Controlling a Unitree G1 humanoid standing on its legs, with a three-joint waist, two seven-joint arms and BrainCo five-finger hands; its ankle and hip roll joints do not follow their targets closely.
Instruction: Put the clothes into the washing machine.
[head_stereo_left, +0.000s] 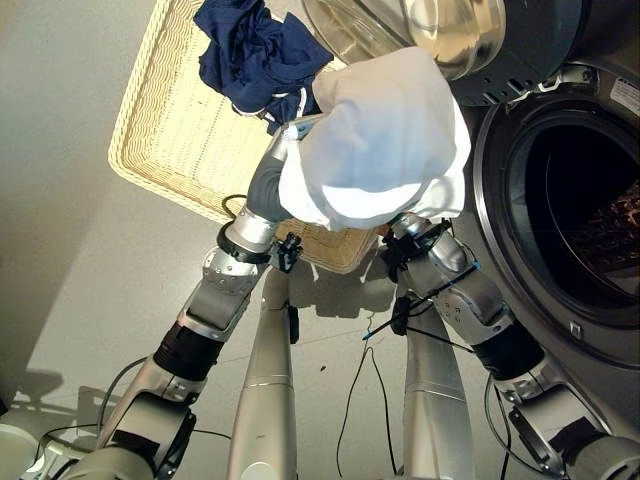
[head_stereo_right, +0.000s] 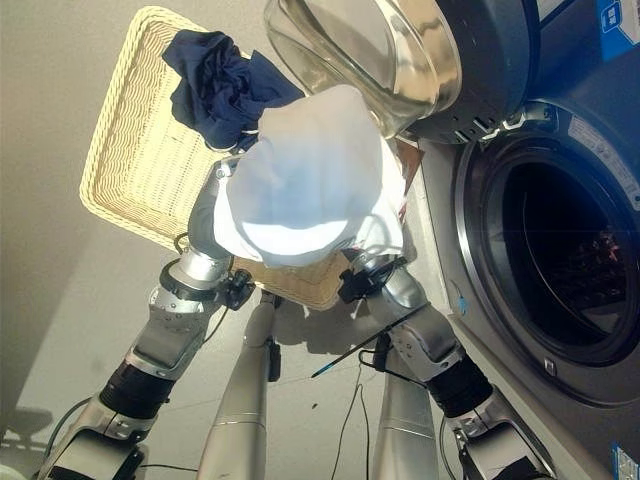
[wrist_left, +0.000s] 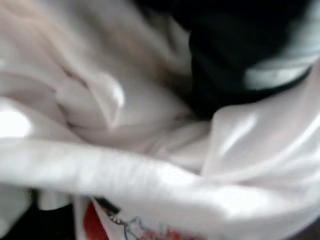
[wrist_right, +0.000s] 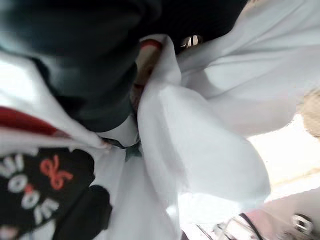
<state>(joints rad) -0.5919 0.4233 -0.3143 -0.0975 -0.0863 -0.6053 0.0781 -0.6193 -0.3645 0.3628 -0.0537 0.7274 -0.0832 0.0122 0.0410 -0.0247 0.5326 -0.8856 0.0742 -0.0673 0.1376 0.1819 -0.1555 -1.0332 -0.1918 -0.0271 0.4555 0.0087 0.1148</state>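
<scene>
A white garment (head_stereo_left: 380, 135) with a red and black print (wrist_right: 45, 175) is bunched up in the air over the near corner of a wicker basket (head_stereo_left: 170, 120). Both arms reach up into it from below, and it covers both hands. A dark blue garment (head_stereo_left: 255, 55) lies in the basket just beyond the white one. The washing machine's round drum opening (head_stereo_left: 590, 220) gapes at the right, with its glass door (head_stereo_right: 360, 50) swung open above the white garment. White folds (wrist_left: 150, 150) fill the left wrist view.
The pale floor (head_stereo_left: 60, 220) stretches left of the basket. The machine's front panel (head_stereo_right: 600, 430) runs along the right side, close to my right arm. Something dark lies inside the drum.
</scene>
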